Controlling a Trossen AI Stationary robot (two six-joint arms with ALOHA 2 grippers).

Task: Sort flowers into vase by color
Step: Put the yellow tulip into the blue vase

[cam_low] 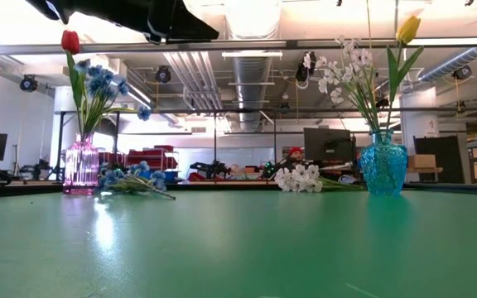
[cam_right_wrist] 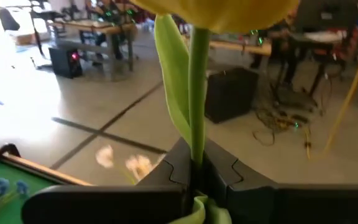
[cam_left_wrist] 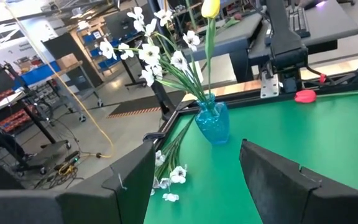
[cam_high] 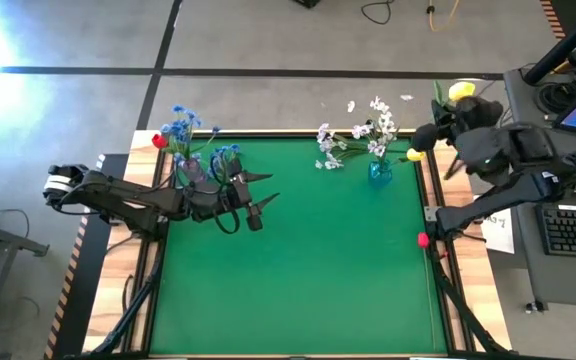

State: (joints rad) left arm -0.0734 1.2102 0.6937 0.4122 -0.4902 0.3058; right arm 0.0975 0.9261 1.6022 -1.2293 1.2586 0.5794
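The flowers are spread across the far edge of the green worktop [cam_high: 298,260], and the one that matters right now is a yellow tulip [cam_high: 460,92] in our right end effector [cam_right_wrist: 197,171], its fingers pinched tight on the green stem, the bloom standing upright above them. We have that arm off the worktop's far right corner, just beside the blue vase [cam_high: 379,171], which reads to us as carrying the stem in upright so it can go tip-first into the vase's narrow neck. That vase already holds a spray of white blossoms [cam_low: 346,70] and one yellow tulip [cam_low: 407,30], so we seem to be gathering pale and yellow there. Over by the far left corner, the pink vase [cam_low: 81,168] has the blue clusters [cam_low: 102,83] plus one red tulip [cam_low: 70,41]. Our left end effector [cam_high: 258,200] hangs above the worktop near that vase, fingers part open and empty, probably parked clear of the lane. Counting up: two vases, two yellow tulips, one red tulip standing, one loose blue bunch [cam_low: 131,178] lying beside the pink vase, one loose white bunch [cam_low: 301,178] lying beside the blue one. A small red thing [cam_high: 423,239] sits on the worktop's right edge; we cannot tell whether that is a bloom.
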